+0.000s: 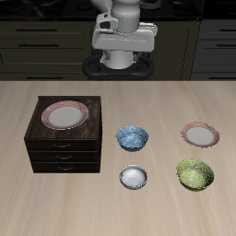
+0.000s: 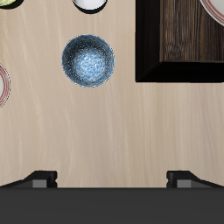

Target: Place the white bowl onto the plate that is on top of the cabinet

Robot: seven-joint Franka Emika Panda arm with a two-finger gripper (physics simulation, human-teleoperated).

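Note:
The small white bowl (image 1: 134, 176) sits on the table near its front edge, and its rim just shows in the wrist view (image 2: 91, 3). The plate (image 1: 64, 114), with a reddish-brown rim, lies on top of the dark wooden cabinet (image 1: 63, 147); only a sliver of that plate (image 2: 215, 7) and a corner of the cabinet (image 2: 179, 44) show in the wrist view. My gripper (image 1: 123, 46) hangs high at the back of the table, far from the bowl. Its fingers stand wide apart, open (image 2: 112, 179), with nothing between them.
A blue patterned bowl (image 1: 132, 138) (image 2: 88, 61) stands between the cabinet and a pink-rimmed plate (image 1: 200, 135), behind the white bowl. A larger green bowl (image 1: 194, 174) sits beside the white bowl near the front edge.

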